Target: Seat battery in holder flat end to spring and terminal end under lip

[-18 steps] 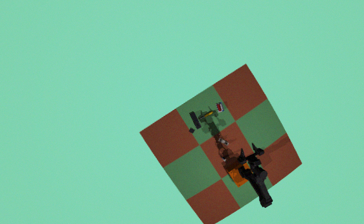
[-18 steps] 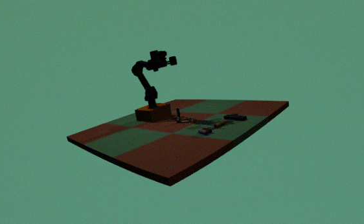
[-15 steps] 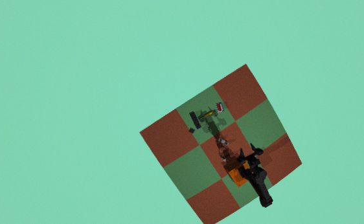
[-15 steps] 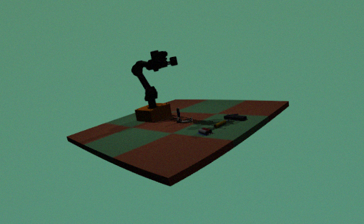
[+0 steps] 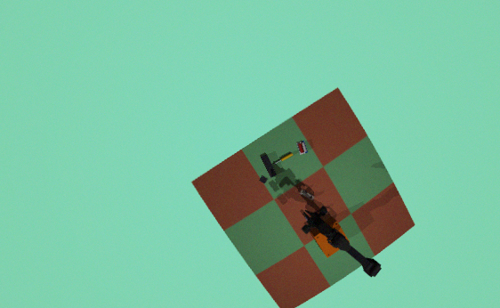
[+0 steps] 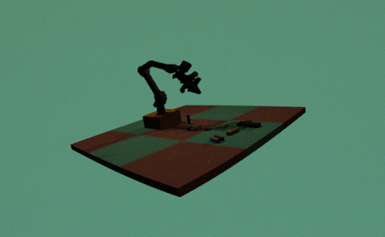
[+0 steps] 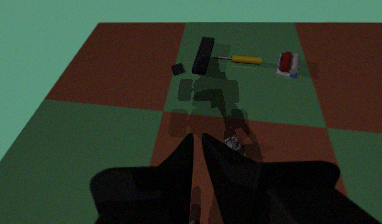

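- Hand (image 5: 305, 214) (image 6: 199, 92) (image 7: 197, 137) pressed nearly together, nothing pinched, above the bench (image 5: 253, 240) (image 6: 184, 164) (image 7: 107, 125).
- Yellow-handled tool (image 5: 287, 157) (image 6: 233, 131) (image 7: 247, 60) lies between the black block (image 5: 267, 163) (image 6: 253, 124) (image 7: 203, 56) and the red-and-white item (image 5: 302, 148) (image 6: 217, 138) (image 7: 287, 63).

1. Table: my work surface is a thick slab (image 5: 359, 153) (image 6: 188, 164) (image 7: 92, 135), checkered red-brown and green.
2. Mount: an orange block (image 5: 328, 250) (image 6: 153, 122) rests on it beneath my arm.
3. Far green square: a black bar (image 5: 268, 165) (image 6: 249, 124) (image 7: 203, 55) lies flat. The yellow-handled screwdriver (image 5: 286, 157) (image 6: 233, 131) (image 7: 246, 59) points its shaft at the bar; contact cannot be determined.
4. Beyond the handle: a red-and-white item (image 5: 302, 147) (image 6: 217, 138) (image 7: 287, 64) with blue edging, apart from it.
5. Beside the bar: a small black block (image 5: 262, 179) (image 7: 177, 69).
6. Red-brown square nearer my mount: a grey metallic piece (image 5: 306, 194) (image 6: 195, 127) (image 7: 233, 143) and a dark upright cylinder (image 6: 188, 118).
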`<state>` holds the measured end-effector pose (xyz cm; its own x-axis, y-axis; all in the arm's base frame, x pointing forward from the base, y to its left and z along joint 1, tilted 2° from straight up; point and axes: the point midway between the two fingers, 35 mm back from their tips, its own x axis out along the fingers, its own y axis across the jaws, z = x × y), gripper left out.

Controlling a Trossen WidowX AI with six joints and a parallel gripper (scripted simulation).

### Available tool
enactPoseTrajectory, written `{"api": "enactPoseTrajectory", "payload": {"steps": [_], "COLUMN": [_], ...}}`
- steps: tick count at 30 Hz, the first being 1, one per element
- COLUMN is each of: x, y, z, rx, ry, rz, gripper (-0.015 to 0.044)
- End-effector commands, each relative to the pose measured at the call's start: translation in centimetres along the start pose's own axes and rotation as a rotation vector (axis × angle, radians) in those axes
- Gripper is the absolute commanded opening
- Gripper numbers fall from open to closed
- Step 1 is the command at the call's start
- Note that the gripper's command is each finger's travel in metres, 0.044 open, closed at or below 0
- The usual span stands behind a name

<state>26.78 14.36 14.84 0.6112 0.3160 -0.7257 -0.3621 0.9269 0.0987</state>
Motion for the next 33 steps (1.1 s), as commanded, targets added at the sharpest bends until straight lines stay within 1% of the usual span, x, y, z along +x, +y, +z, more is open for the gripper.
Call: {"api": "enactPoseTrajectory", "payload": {"steps": [1, 6, 8, 19, 28, 33], "x": [0.5, -1.5, -2.1, -2.1, 3.4, 3.7], "y": [3.6, 5.2, 5.3, 5.3, 4.4, 4.3], "z": [-7.2, -13.7, -14.8, -15.0, -19.9, -20.3], "rx": [-0.091, -0.221, -0.252, -0.254, -0.254, -0.254], "ry": [0.351, 0.675, 0.737, 0.741, 0.742, 0.742], "rz": [0.023, -0.022, -0.039, -0.041, -0.041, -0.041], "gripper": [0.0, 0.0, 0.0, 0.0, 0.0, 0.0]}}
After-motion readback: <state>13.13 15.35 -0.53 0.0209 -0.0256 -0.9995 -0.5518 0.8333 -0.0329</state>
